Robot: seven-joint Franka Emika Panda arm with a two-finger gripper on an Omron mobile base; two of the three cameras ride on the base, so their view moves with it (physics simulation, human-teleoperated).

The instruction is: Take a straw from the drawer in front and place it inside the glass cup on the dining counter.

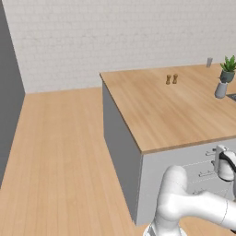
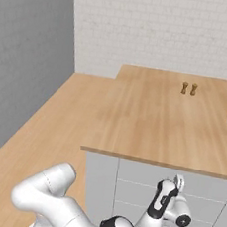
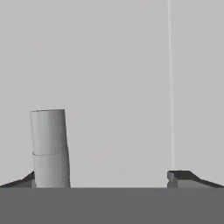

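Fingertips of the gripper stood spread wide at the bottom of the hand view, grasping nothing, hard against the grey drawer front, its silver handle at lower left. The glass cup sat at upper right of the dining counter; no straw could be made out.

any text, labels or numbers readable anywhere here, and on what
None: no readable text in these pictures. The dining counter, the drawer fronts, the grey pump bottle, the two small brown shakers and the plant pot all show plain, unmarked surfaces.
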